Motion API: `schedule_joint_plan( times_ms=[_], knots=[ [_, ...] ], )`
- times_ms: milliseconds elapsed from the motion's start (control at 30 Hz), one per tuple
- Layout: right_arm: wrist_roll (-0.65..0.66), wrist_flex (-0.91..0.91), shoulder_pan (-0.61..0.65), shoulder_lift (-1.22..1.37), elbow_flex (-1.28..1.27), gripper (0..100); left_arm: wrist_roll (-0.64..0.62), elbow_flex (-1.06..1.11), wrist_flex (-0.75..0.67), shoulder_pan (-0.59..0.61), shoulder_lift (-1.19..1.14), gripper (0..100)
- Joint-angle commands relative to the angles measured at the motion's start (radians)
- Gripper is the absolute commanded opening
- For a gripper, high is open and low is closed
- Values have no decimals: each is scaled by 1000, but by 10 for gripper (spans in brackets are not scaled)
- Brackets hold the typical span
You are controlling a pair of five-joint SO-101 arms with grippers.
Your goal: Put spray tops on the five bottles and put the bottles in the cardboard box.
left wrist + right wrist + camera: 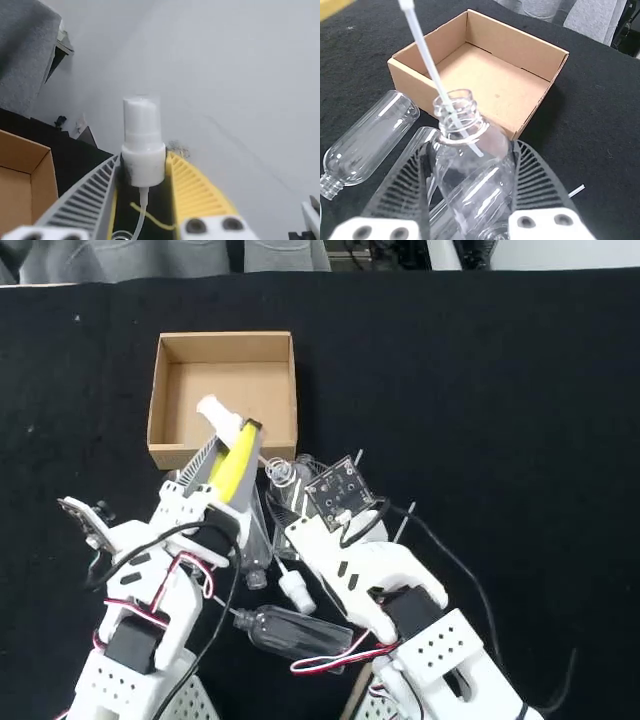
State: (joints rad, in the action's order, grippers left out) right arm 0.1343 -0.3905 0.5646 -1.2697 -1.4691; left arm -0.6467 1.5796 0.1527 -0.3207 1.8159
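The left arm [150, 585] extends from the near left toward the far side, its left gripper [144, 167] tilted upward, grey and yellow fingers [195, 185] clamped on a spray top [142, 135]. Just to its right, the right arm [385, 585] angles far-left, and the black fingers [535, 180] of the right gripper [470, 142] are closed around a clear bottle [475, 175].

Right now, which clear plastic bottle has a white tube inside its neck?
The clear bottle in the right gripper; the bottle lying beside it has none.

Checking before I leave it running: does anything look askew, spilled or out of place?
Nothing looks spilled or broken. The spray top in the left gripper is not seated yet: its dip tube runs into the neck of the bottle in the right gripper. A loose bottle lies on its side near the cardboard box.
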Motion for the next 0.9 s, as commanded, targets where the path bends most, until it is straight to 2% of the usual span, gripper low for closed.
schedule_joint_plan(
  times_ms=[0, 333, 600, 700, 800, 867],
  knots=[
    [5, 28, 11, -74, 10, 67, 21, -7, -15, -22, 8, 29],
    [5, -43, 11, -303, -65, 67, 21, -15, -2, -22, 8, 30],
    [5, -43, 11, -325, -82, 67, 29, -151, 253, -99, 8, 33],
    [5, -43, 11, -323, -85, 67, 83, -160, 279, -111, 8, 103],
    [8, -41, 11, -323, -94, 67, 86, -160, 284, -111, 8, 195],
    [9, -43, 11, -323, -94, 67, 86, -160, 284, -111, 8, 214]
  ],
)
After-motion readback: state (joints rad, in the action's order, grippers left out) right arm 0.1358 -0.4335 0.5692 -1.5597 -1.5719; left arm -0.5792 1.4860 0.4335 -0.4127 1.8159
